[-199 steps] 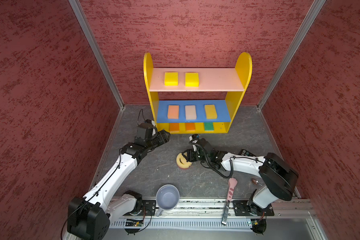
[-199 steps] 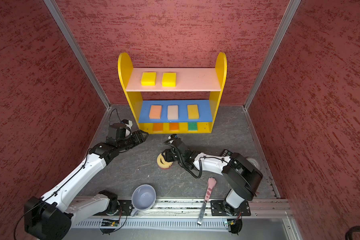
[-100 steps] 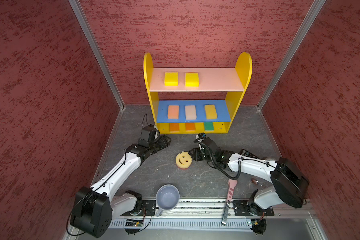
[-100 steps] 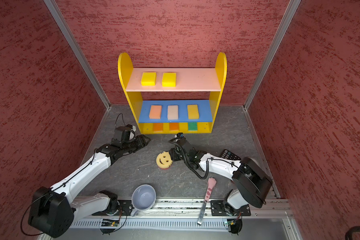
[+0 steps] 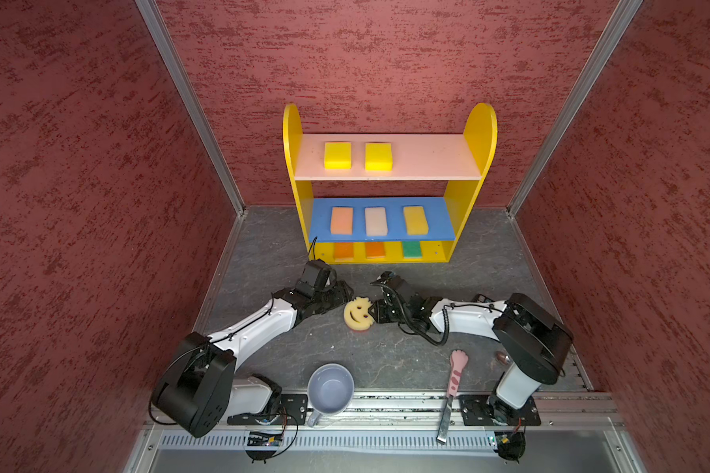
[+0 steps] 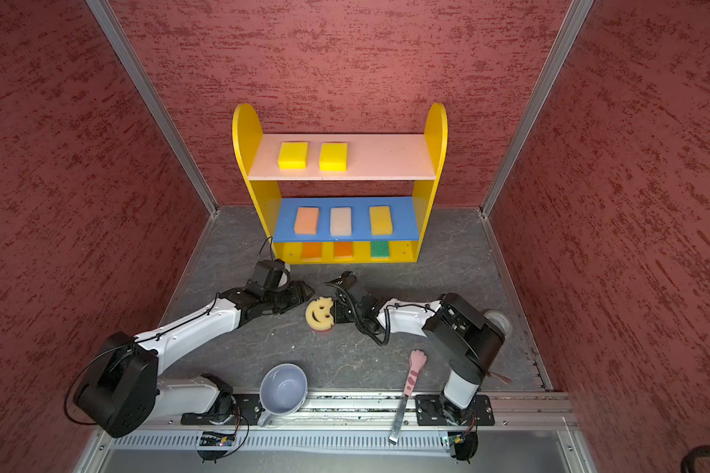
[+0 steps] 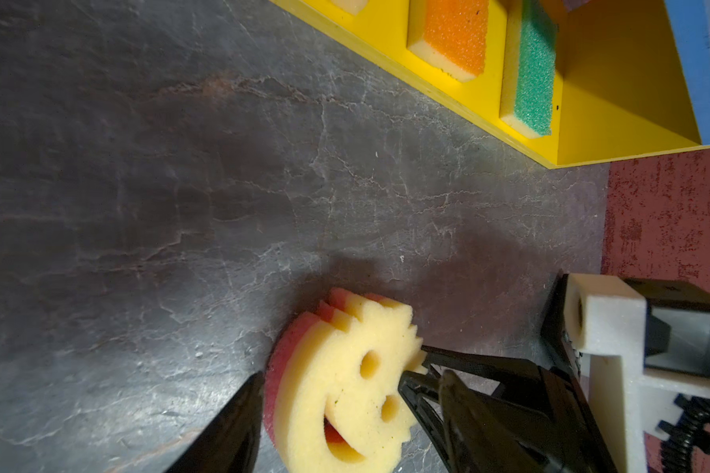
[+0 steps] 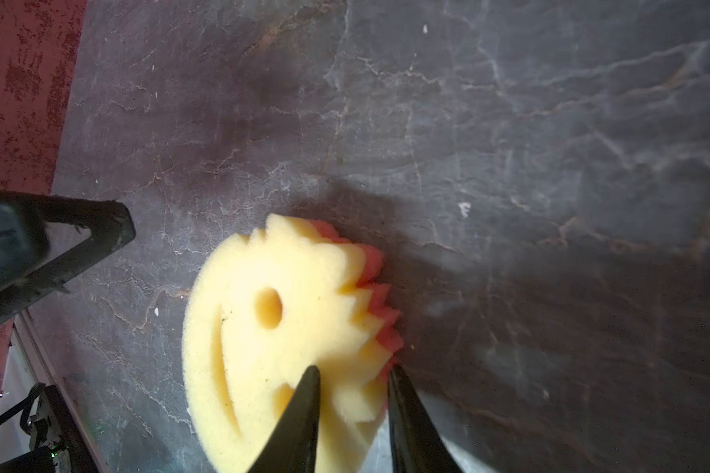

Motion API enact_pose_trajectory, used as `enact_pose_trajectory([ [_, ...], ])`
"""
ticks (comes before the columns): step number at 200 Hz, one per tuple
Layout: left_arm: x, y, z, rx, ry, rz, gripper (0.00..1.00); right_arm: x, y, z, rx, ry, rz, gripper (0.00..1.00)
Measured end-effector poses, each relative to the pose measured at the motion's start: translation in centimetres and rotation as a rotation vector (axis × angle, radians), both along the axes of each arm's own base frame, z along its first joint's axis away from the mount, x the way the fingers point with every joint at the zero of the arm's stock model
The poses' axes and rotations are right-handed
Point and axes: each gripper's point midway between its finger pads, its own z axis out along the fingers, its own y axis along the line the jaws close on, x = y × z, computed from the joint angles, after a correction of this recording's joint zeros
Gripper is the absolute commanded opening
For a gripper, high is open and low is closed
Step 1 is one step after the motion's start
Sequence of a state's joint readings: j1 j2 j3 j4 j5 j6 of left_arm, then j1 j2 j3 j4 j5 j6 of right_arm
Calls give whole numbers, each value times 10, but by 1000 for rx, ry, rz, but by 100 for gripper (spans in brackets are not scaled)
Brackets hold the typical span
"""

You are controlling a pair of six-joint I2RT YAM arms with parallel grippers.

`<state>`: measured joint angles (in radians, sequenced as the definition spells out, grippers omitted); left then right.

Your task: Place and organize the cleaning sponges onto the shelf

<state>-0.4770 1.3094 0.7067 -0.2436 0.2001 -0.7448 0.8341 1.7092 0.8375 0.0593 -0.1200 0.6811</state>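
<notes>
Smiley sponge [image 5: 357, 314] lies on the bench [image 5: 304, 348], its toothed edge between the right gripper's [image 8: 353, 370] jaws, which pinch it narrowly. The left gripper's [image 5: 343, 295] jaws stand spread just beside it, empty. Pickup seems in hand. Next it needs lifting to the shelf [image 5: 431, 157], likely the top board.

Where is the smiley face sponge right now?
In both top views the smiley sponge sits mid-scene on the grey floor in front of the shelf, between the left pincer and the right pincer, which pinches its jagged edge.
</notes>
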Motion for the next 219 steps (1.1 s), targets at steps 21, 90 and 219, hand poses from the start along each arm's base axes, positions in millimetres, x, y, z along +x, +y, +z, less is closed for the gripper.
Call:
enact_pose_trajectory([
  [21, 5, -1, 6, -8, -13, 4, 68, -1, 0, 0, 2, 4, 5, 8],
  [90, 23, 29, 53, -30, -111, 85, 69, 8, -7, 24, -39, -36, 27, 0],
  [219, 7, 115, 123, 11, -286, 283, 72, 79, -90, 323, -52, -620, -199, 0],
])
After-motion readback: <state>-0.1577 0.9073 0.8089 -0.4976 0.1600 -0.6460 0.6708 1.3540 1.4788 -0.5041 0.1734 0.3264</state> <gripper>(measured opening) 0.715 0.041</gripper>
